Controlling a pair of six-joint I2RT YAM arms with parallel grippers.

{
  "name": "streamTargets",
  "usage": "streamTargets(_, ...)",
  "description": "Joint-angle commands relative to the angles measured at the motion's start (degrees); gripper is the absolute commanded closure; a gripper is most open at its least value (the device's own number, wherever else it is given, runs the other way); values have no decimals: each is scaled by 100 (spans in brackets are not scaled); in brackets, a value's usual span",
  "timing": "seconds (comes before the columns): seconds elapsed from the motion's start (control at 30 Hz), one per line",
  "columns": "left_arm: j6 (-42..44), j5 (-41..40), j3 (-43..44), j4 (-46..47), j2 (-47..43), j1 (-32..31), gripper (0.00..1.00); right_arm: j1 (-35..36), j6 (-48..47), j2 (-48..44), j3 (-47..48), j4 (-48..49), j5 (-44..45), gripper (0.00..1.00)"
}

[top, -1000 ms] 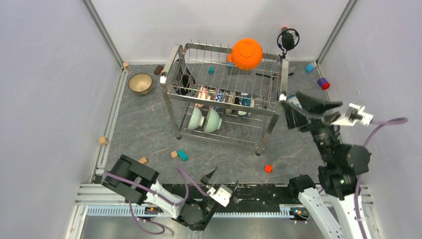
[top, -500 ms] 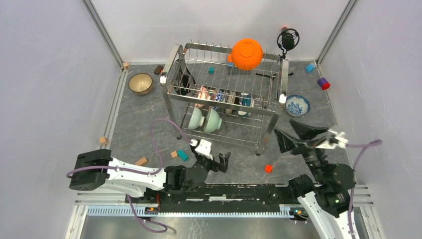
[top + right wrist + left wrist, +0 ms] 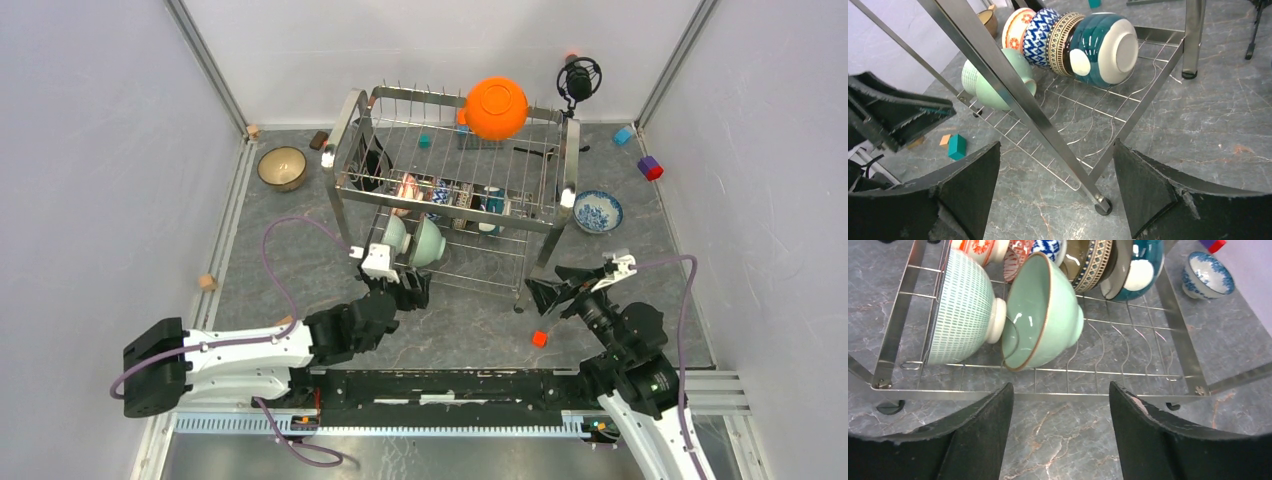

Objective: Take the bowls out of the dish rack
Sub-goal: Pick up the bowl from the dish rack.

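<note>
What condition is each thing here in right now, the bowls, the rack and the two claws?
orange bowl, upside down on the top tier
green bowl, on its side, lower tier
blue-and-white bowl, upright on the table
brown-gold bowl, upright on the table
dish rack, standing, bowls inside
left gripper, open, empty
right gripper, open, empty

no readable text, labels, brands or numbers on anything in view

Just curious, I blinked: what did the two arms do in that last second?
The left gripper swung out from its base to the pale green bowls in the dish rack. The right gripper drew back from the blue-and-white bowl towards the rack's front leg. Both are open, empty. No bowl moved.
</note>
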Motion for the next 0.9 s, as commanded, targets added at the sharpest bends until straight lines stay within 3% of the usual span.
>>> streamTargets(0.0,147,879,518,-406,163,621,28,67,-67,-963,-148,136,-209,13)
streamTargets(0.1,435,1305,790,-606,395,878,33,82,-74,-963,-302,135,-364,14)
streamTargets(0.47,1042,2031,1130,-564,1020,1638,27,190,210,-963,-1159,687,-1171,19)
streamTargets(0.87,975,3192,1258,38,1568,2195,31,261,250,-963,-1367,847,-1387,22)
